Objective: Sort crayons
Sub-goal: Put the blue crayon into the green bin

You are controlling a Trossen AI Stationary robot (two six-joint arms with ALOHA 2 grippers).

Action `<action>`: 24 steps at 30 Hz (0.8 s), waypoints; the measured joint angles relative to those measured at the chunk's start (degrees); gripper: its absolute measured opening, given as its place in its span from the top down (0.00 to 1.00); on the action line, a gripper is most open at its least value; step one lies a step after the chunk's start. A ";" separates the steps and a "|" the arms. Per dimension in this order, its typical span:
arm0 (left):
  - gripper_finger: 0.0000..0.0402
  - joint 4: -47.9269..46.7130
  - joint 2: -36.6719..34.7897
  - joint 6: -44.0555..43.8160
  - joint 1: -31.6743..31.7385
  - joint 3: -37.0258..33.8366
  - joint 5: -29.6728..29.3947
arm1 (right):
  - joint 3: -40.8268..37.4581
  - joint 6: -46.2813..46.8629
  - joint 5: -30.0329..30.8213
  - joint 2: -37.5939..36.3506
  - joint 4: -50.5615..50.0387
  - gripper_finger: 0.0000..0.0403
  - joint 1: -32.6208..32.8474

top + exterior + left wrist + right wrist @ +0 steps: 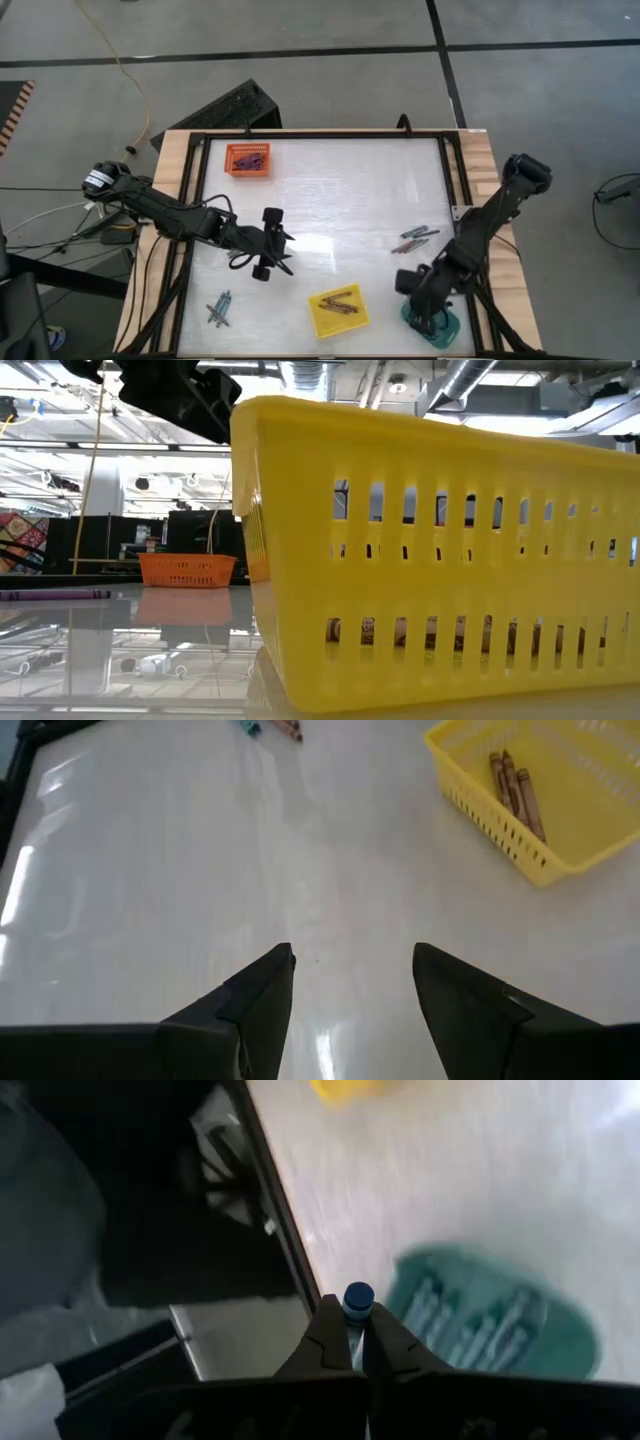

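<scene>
My right gripper (348,1320) is shut on a teal-blue crayon (357,1300), next to the teal tray (560,1365) at the table's near right; in the high view this gripper (425,308) is just above that tray (447,332). The tray holds several blue crayons (470,1330). My left gripper (352,960) is open and empty over bare table left of the middle, as the high view also shows (285,252). Loose crayons lie on the table at the right (415,238) and the near left (220,306). My right gripper pinches the teal-blue crayon between its two fingers. The crayon lies along the fingers, and its round end (358,1294) sticks out just past the fingertips. It is lifted clear, beside the teal tray's rim. The rest of the crayon is hidden by the fingers.
A yellow tray (352,322) with brownish crayons (515,780) stands at the near middle, to the right of my left gripper. An orange tray (248,170) with crayons stands at the far left. A dark frame (447,170) edges the table.
</scene>
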 joint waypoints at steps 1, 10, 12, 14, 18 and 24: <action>0.51 -0.37 0.00 0.01 0.00 0.00 0.01 | 0.00 1.24 -0.61 0.91 -0.46 1.00 0.77; 0.51 -8.41 0.00 -1.45 0.00 0.00 0.09 | -0.02 7.59 -3.98 8.06 -3.13 1.00 5.37; 0.51 -9.97 0.00 -2.32 0.00 0.00 0.11 | -0.02 8.01 -4.01 9.41 -3.08 1.00 5.83; 0.51 -11.12 0.00 -3.04 0.00 0.00 0.27 | -0.02 7.98 -3.99 10.57 -3.19 0.99 6.10; 0.51 -13.06 -0.01 -4.35 0.00 0.00 0.53 | -0.02 7.96 -4.03 12.33 -4.90 0.99 5.85; 0.51 -16.99 -0.02 -7.30 -0.19 0.00 5.98 | -0.02 7.78 -5.06 12.96 -5.09 0.99 5.70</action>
